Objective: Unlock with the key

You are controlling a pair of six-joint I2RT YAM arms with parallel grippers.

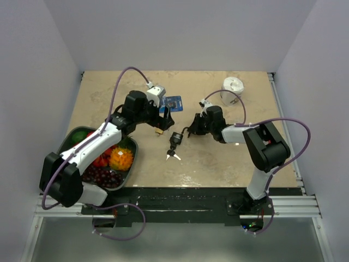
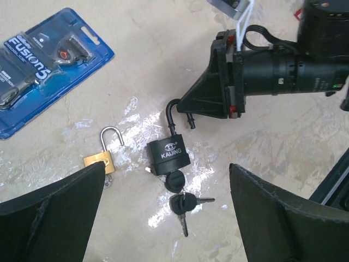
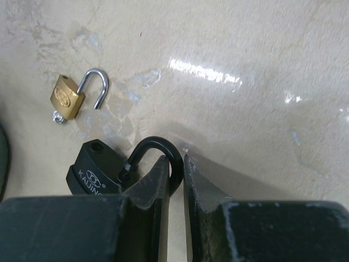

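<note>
Black plastic heads mark the key (image 2: 184, 203), a small bunch lying on the beige bench (image 1: 218, 164) nearest the arm bases. One head seems seated in the underside of the black padlock (image 2: 168, 155), though the joint is too small to confirm. The left hand (image 1: 164, 117) hangs over them, spread to its widest and holding nothing. The padlock's shackle (image 3: 163, 147) has swung free of its hole. The right hand (image 3: 175, 174) is nearly closed and pinches that shackle. Beside it lies a small brass padlock (image 2: 101, 160), also open. Farther back are a blue razor pack (image 2: 38, 60) and a white round object (image 1: 233, 87).
</note>
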